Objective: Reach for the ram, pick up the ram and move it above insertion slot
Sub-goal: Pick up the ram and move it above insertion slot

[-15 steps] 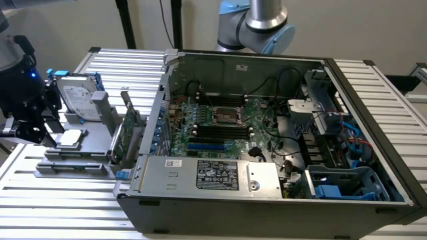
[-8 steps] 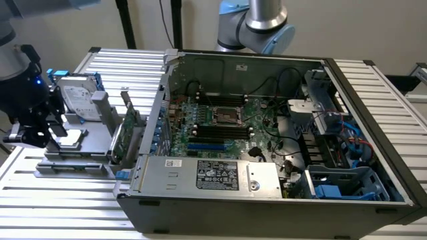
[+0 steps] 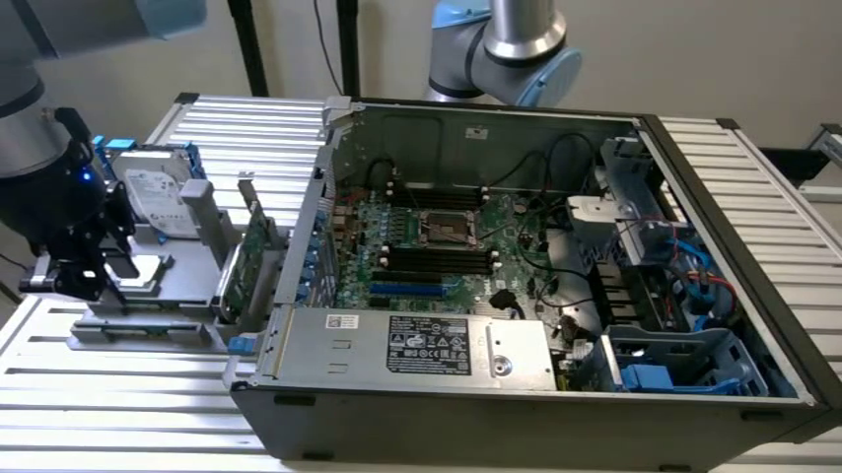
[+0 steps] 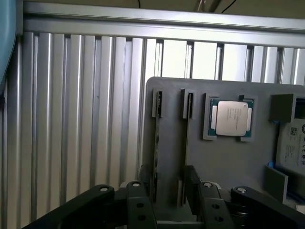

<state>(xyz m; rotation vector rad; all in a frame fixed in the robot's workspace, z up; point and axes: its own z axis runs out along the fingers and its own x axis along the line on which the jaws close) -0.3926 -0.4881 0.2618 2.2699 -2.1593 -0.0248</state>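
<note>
The ram (image 4: 156, 143) stands on edge in a slot of the grey holder tray (image 4: 228, 181), showing as a thin dark strip. My gripper (image 4: 169, 183) hangs just above the tray, open, its two black fingers (image 4: 140, 195) on either side of the ram's near end and apart from it. In the exterior view the gripper (image 3: 103, 284) is over the tray (image 3: 184, 266) at the exterior view's left, outside the computer case (image 3: 526, 394). The black memory slots (image 3: 435, 258) lie on the motherboard inside the case.
The tray also carries a processor chip (image 4: 232, 119), a silver hard drive (image 3: 158, 197) and an upright green expansion card (image 3: 252, 266). A second slot (image 4: 189, 105) runs beside the ram. The case wall (image 3: 310, 246) rises between tray and motherboard. Ribbed aluminium table (image 4: 71, 119) surrounds everything.
</note>
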